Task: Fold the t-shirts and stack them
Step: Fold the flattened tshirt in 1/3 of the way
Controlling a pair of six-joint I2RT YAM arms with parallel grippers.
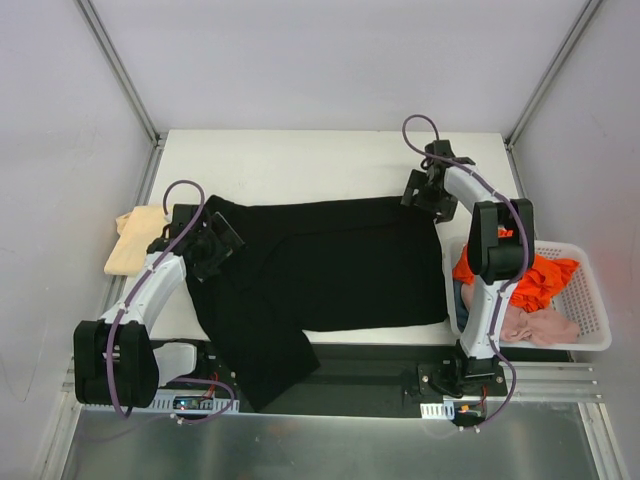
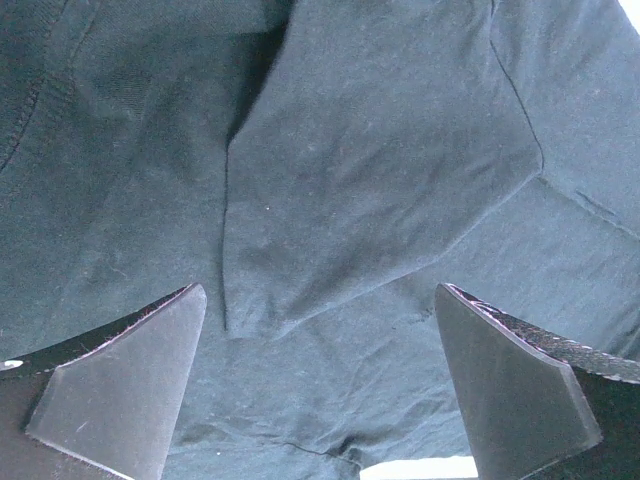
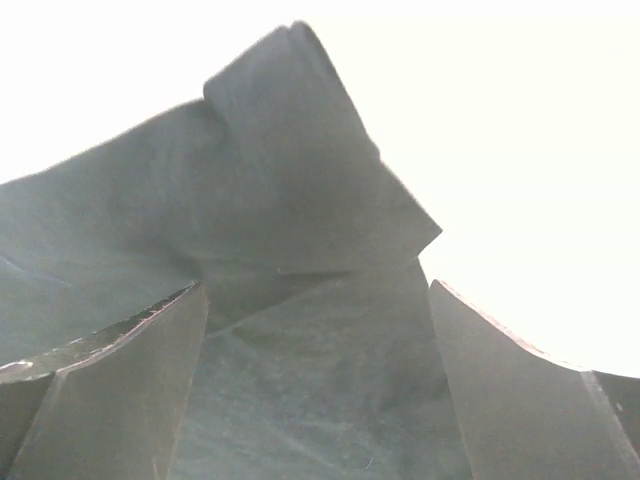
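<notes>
Dark wedge-shaped fingers (image 2: pixel 120 390) of the left gripper (image 2: pixel 320 290) fill the bottom of its wrist view. They are spread wide with nothing between them, close above the wrinkled cloth of the black t-shirt (image 1: pixel 330 265), at that shirt's left end where a sleeve folds over the body; whether they touch it cannot be told. The right gripper (image 3: pixel 315 288) is likewise spread wide and empty, poised at the shirt's far right corner, where a flap of cloth stands turned up against the bright surface. The black t-shirt lies spread across the white table (image 1: pixel 300 165), its near left part draped over the table's near edge. Left of the black shirt, a pale tan t-shirt (image 1: pixel 135 240) lies flat at the table's edge. Right of the shirt stands a white mesh basket (image 1: pixel 595 310) holding an orange t-shirt (image 1: pixel 535 280) and a pink t-shirt (image 1: pixel 540 325), both crumpled. Plain pale grey walls (image 1: pixel 330 60) and slanting metal frame posts (image 1: pixel 120 70) enclose the table.
</notes>
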